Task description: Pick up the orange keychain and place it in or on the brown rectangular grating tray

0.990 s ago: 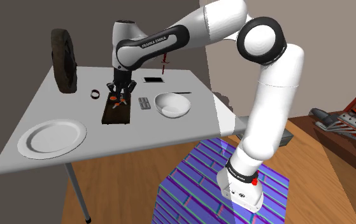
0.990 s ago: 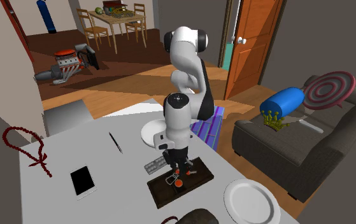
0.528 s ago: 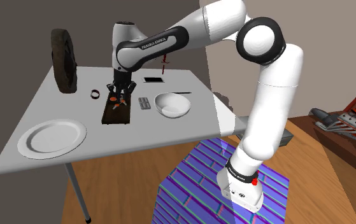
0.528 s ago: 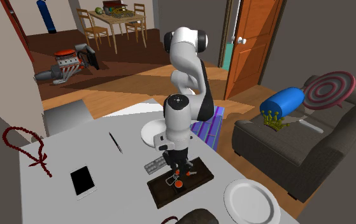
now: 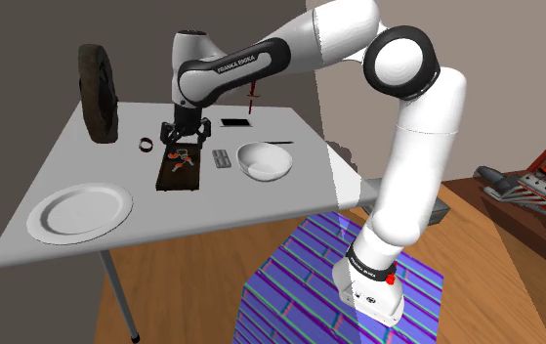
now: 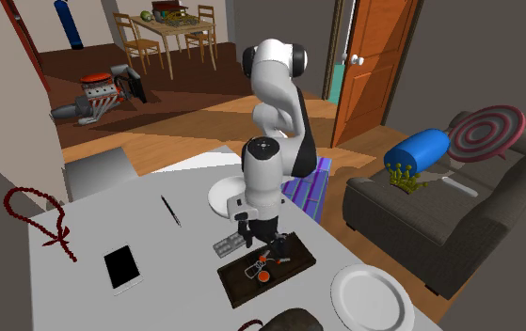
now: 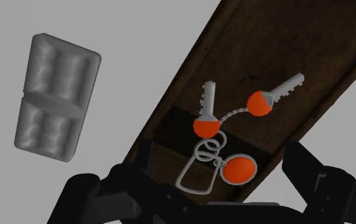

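We had the gripper (image 5: 181,134) hanging just above the tray (image 5: 176,179), at the tray's end nearer the shoulder view's top. The claw was apart and held nothing. In the wrist view both fingers (image 7: 146,160) stood wide, one on each side of the keychain (image 7: 206,126), and touched neither it nor each other.

The keychain lay flat inside the tray, on its dark recessed floor. We counted two keys with orange heads and one round orange fob, plus pale rings and a clip, linked by a short chain. The fob and rings sat nearest the gripper, and the keys fanned away from it.

The tray was dark brown, long and narrow, and lay on the grey table (image 5: 36,186). A grey moulded block (image 7: 55,98) sat just beside the tray's long edge, apart from it. A white bowl (image 5: 264,161) was beyond that block toward the shoulder view's right. A white plate (image 5: 79,212) lay well apart, near the table's front-left in that view. A dark disc (image 5: 97,93) stood upright at the far left corner. In the second exterior view, a phone (image 6: 121,267) and a pen (image 6: 170,210) lay left of the arm.
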You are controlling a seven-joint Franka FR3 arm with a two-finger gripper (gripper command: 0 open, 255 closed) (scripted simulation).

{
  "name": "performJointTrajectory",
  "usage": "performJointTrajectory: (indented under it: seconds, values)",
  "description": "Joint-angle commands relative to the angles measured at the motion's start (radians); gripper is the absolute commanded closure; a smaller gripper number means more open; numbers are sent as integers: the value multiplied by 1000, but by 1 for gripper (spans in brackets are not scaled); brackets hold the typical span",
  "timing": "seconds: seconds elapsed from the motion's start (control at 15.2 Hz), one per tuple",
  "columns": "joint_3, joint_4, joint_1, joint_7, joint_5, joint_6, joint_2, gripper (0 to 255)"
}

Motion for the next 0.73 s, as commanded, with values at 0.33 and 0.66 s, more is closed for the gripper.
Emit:
performJointTrajectory:
  seconds: [0.33,0.66]
  values:
    - [4,47,-6,-13,19,-95,-50,0]
    - [4,47,-6,-13,19,-95,-50,0]
